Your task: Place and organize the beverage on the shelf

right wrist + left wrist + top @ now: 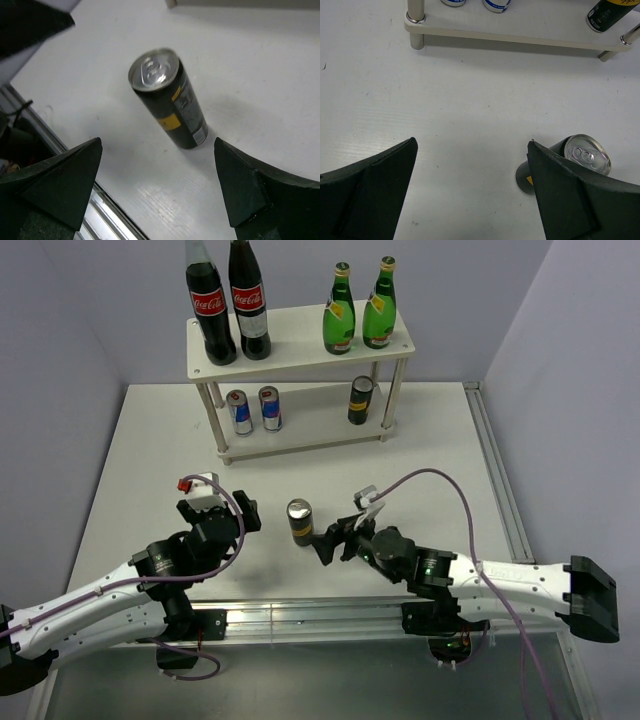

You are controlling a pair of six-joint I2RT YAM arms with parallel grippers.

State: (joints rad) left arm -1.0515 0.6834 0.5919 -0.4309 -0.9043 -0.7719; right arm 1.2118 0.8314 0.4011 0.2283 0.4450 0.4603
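Left end effector (471, 144): matte black, wedge-shaped fingers spread wide, with nothing between them. Right end effector (157, 142): fingers also spread, just beside the loose can (170, 102) but not touching it. This can is a slim dark cylinder with a shiny metal top and a yellow label patch. It stands upright on the white, faintly ribbed surface (150, 460) in front of the shelf (300, 358). The flat white upper board carries two green glass bottles (340, 315) and two cola bottles (210, 315). The lower board carries two blue-and-silver cans (239, 412) and a second dark can (360, 400).
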